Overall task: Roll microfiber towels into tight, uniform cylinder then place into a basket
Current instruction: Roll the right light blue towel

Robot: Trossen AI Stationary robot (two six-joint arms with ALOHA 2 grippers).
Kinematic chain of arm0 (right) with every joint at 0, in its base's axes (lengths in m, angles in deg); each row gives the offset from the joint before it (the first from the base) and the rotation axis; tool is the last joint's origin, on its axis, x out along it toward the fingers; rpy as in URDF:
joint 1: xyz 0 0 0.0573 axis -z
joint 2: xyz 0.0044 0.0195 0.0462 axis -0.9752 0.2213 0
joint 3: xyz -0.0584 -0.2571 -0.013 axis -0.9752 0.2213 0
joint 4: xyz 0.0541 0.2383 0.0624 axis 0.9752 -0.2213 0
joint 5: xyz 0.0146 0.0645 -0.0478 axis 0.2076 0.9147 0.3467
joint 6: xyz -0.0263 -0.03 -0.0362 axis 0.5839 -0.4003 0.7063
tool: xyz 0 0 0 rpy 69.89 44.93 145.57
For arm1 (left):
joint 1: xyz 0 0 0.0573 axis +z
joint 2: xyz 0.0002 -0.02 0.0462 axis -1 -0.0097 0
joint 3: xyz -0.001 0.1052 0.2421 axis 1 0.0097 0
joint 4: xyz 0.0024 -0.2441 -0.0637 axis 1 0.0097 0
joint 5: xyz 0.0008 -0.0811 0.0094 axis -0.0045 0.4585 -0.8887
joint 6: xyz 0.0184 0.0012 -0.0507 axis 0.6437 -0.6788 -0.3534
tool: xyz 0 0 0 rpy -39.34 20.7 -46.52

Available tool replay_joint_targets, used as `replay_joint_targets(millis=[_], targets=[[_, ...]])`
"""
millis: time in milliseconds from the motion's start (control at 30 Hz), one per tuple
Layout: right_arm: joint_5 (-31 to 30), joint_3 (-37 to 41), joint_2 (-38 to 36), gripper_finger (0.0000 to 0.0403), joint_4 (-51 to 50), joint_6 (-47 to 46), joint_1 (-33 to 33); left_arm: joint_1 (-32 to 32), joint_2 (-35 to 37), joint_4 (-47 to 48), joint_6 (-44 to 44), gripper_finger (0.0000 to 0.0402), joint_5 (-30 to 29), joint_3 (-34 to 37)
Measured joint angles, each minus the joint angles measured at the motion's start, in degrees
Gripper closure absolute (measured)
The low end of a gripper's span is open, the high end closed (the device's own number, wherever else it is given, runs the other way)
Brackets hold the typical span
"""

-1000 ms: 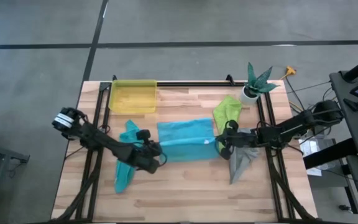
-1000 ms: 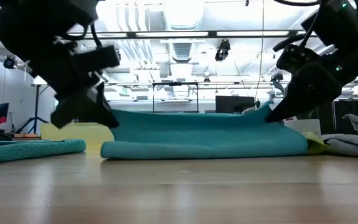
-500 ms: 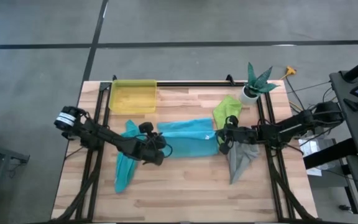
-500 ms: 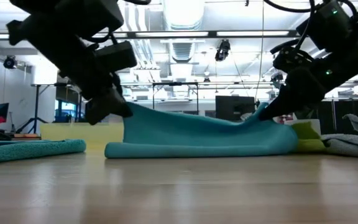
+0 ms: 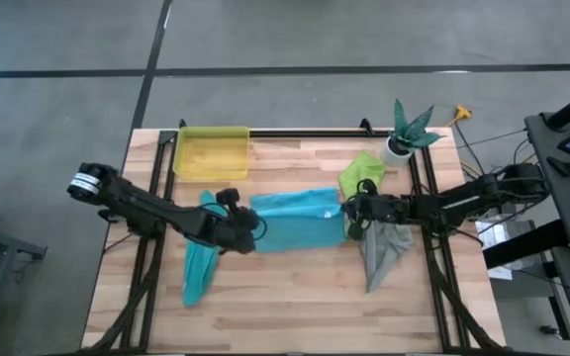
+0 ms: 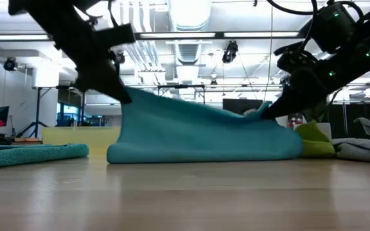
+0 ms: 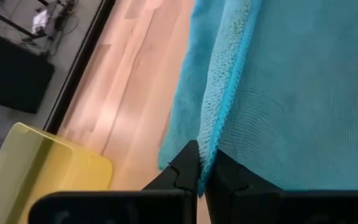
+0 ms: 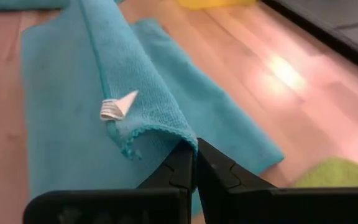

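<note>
On the left side of the wooden table (image 5: 295,297) the teal towel (image 5: 198,272) lies crumpled and long, untouched, and behind it near the far edge stands the yellow basket (image 5: 211,153), which has no towel in it. Just beside the teal towel, the left gripper (image 5: 248,225) has its fingers pressed together on the left edge of the light blue towel (image 5: 300,222), pinching the hem; in the left wrist view the cloth edge goes straight into the closed tips. In the low view this corner is lifted well above the table, so the towel rises like a slope. In the middle the towel is spread flat on the wood. At its right edge the right gripper (image 5: 352,210) also pinches a fold of the same towel, close to the small white label (image 8: 117,106), and holds it a little above the table. Further right the lime green towel (image 5: 361,174) and the grey towel (image 5: 382,249) lie in loose heaps, and a white plant pot (image 5: 398,146) stands at the far corner. I judge that the step in hand is folding or starting the roll of the first towel, so the task is at an early stage. The next move probably calls for both grippers to carry the lifted edge over evenly, at the same height, otherwise the roll will be crooked and loose.
</note>
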Motion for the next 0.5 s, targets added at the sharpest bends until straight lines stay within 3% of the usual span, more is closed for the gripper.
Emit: replay_joint_targets(millis=[267, 500], targets=[[0.0, -0.7, 0.56, 0.0394, 1.53, 4.12, 4.7, 0.85, 0.11, -0.1, -0.08, 0.0402, 0.41, 0.3], [0.21, -0.7, 6.74, 0.0394, 5.83, 4.61, 5.66, 2.25, -2.85, 0.24, -0.08, 0.0402, 0.45, 0.34]])
